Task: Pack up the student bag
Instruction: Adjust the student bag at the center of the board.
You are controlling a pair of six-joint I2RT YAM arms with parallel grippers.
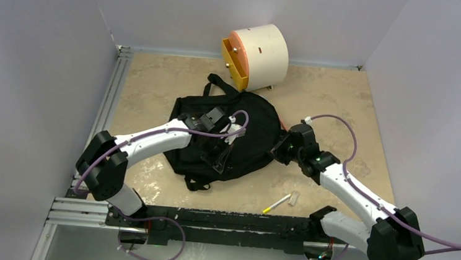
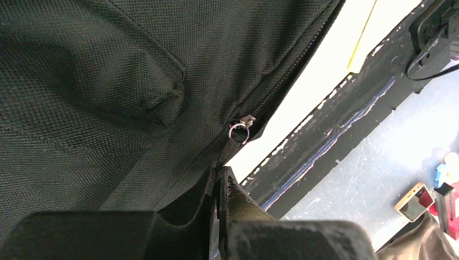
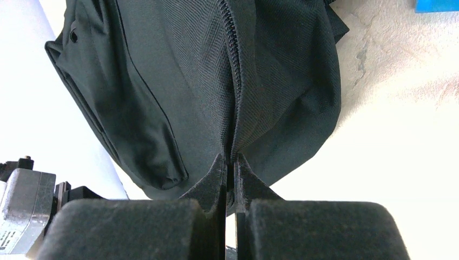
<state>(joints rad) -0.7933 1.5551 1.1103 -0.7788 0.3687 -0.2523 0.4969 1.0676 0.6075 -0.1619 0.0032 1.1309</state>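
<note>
Left claw [image 2: 219,179] and right claw [image 3: 231,165] are clamping shut, apparently on the zipper seam [image 3: 230,65] of the student bag [image 3: 162,81]; the zipper pull [image 2: 241,129] is lying just ahead of the left claw.

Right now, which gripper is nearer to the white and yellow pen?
Right. The right gripper is at the right edge of the student bag, just beyond the pen; the left gripper is over the bag's middle, farther left.

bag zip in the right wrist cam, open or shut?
Shut along the stretch shown: the zip teeth meet in one closed line down the bag. Rest of it: cannot tell.
</note>
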